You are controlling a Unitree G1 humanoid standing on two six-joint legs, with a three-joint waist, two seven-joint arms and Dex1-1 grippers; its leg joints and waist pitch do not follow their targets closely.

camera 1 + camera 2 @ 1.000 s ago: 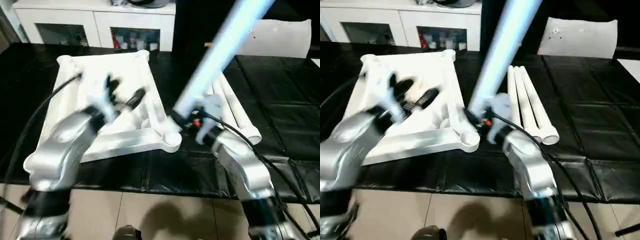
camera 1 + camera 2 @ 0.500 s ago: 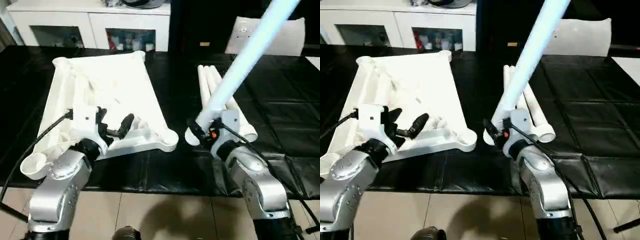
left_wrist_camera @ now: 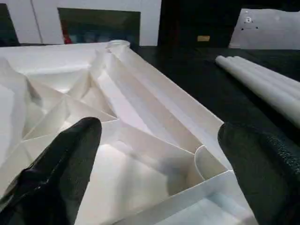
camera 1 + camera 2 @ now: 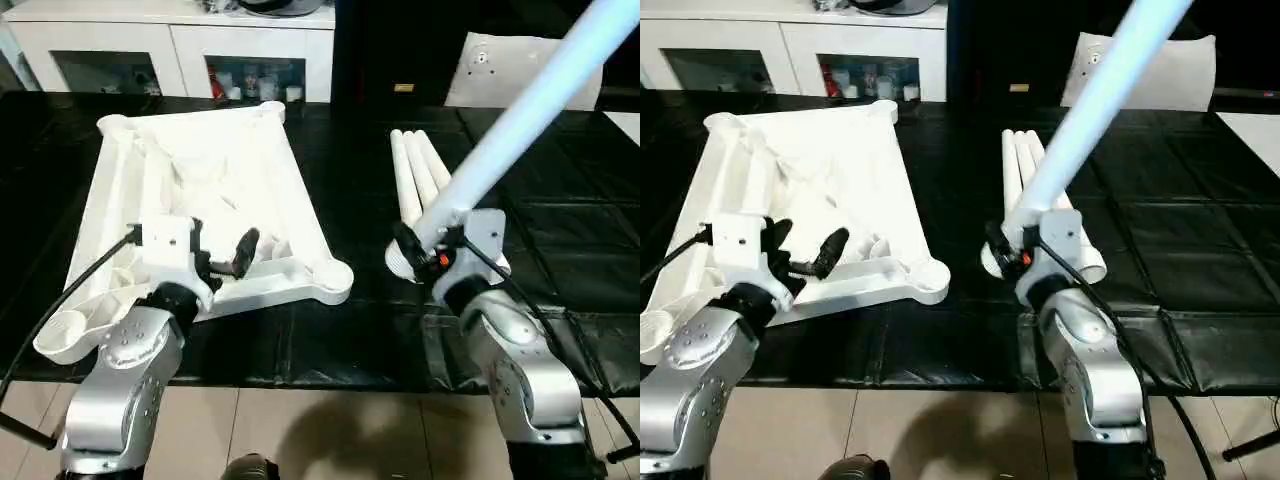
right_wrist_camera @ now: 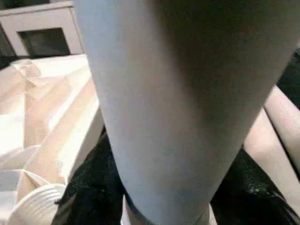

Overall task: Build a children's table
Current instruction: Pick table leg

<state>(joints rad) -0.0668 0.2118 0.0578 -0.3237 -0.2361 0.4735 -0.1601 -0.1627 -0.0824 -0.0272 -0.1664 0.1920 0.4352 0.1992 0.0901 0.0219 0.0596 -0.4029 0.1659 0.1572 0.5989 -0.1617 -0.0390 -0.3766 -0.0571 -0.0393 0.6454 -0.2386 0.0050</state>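
Your right gripper [image 4: 432, 250], lower right of frame, is clamped on one leg [image 4: 520, 115] near its fat end, the leg slanting to the upper right corner, probably so that end can drop into the near corner socket [image 4: 335, 277] at frame centre. Your left gripper [image 4: 222, 258], lower left, hangs spread and empty over the table top [image 4: 200, 180], which lies ribbed side up in the left half on the black work table [image 4: 350, 180], likely to steady it; three spare legs [image 4: 420, 180] lie bundled right of centre. No readable writing or brand anywhere.
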